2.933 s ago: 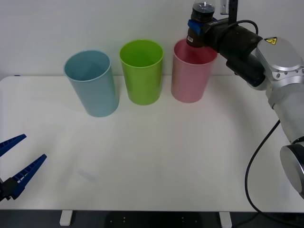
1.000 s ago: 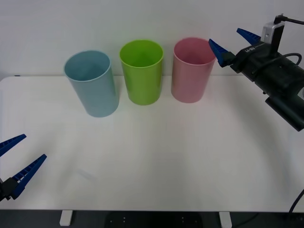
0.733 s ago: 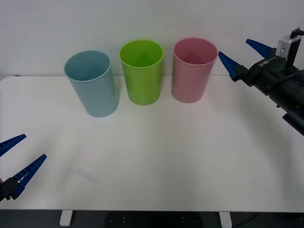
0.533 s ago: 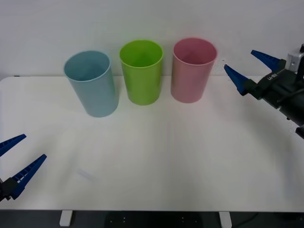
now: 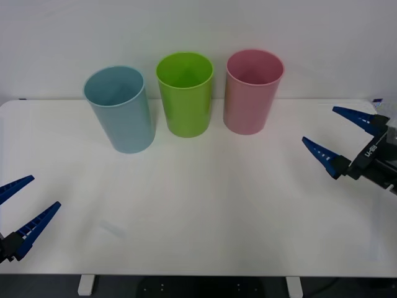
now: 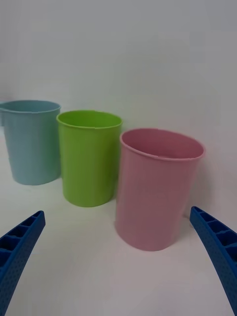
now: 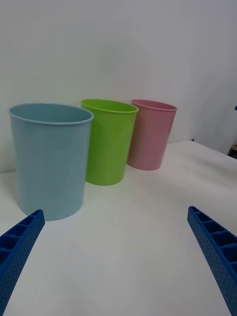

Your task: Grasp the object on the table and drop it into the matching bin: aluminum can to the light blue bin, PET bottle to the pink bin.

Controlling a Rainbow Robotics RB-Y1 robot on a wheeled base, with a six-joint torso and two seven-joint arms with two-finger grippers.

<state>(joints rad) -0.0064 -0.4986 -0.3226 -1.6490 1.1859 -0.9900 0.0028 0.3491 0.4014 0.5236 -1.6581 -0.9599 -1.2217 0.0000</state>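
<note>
Two grippers, both empty. Nearest, at the near left corner of the counter (image 5: 205,205): left gripper (image 5: 44,191), parked, jaws spread wide, gripping nothing. Farther in, by the right edge: right gripper (image 5: 319,124), high over the counter, jaws likewise wide apart and bare, aimed toward the bins.

Along the far edge, three bins standing upright in a close row, one of each colour: light blue bin (image 5: 121,115) leftmost, lime green bin (image 5: 185,99) in the middle, pink bin (image 5: 251,96) rightmost and nearest the right gripper.

Whereabouts of the PET bottle cannot be told, with the bins' depths hidden. Judging by the open, empty jaws, probably already down inside the pink bin, which puts the drop step as most likely finished. Next move, on that reading, calls for little: parking the right arm clear of the bins without clipping the pink rim.
</note>
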